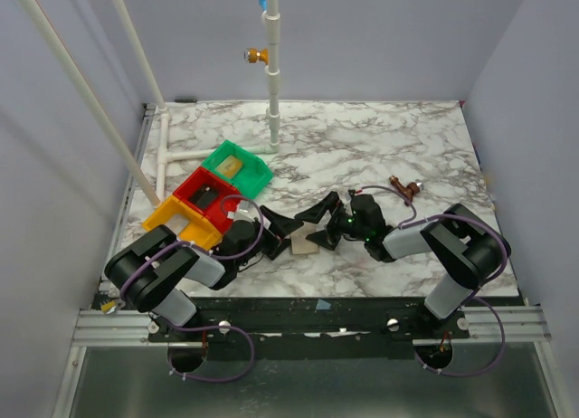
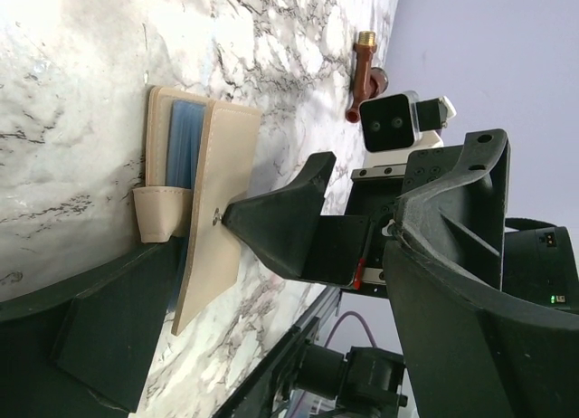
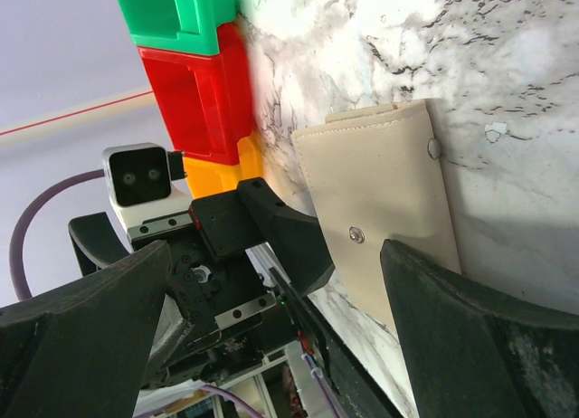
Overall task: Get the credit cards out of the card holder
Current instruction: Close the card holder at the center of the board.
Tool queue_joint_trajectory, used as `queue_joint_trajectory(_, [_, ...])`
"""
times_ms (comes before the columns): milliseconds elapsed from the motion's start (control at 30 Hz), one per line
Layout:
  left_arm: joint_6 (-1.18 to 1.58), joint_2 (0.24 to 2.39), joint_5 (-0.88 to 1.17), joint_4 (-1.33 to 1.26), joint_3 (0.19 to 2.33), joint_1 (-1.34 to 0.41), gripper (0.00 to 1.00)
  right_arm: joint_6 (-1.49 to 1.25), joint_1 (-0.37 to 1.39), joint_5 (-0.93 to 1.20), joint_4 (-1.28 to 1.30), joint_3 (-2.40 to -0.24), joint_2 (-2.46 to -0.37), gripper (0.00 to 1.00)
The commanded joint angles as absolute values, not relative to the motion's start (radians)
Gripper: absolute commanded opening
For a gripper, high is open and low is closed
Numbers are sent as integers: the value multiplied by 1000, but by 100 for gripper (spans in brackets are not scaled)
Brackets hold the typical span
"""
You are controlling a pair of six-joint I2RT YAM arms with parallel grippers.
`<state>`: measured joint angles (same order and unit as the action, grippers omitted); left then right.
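Most of the blue card (image 2: 184, 145) stays hidden inside the beige card holder (image 2: 213, 201).
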<state>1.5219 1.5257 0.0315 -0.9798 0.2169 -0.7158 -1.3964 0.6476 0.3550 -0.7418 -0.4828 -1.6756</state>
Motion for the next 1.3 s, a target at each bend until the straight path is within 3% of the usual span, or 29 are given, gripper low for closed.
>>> queue_joint_trajectory(0, [1524, 1493, -110, -1062, 227, -681, 99, -1370, 659, 379, -687, -430, -1685, 99])
queue_joint_trajectory(700, [1491, 1400, -163, -978, 212, -675, 99, -1371, 658, 394, -700, -431, -1684, 99])
queue_joint_trajectory(1000, [1470, 1323, -110, -774, 222, -696, 99, -1374, 658, 393, -704, -431, -1689, 99])
queue_joint_trajectory(1267, [1500, 1399, -83, -767, 247, -741, 99, -1382, 658, 398, -723, -433, -1701, 99])
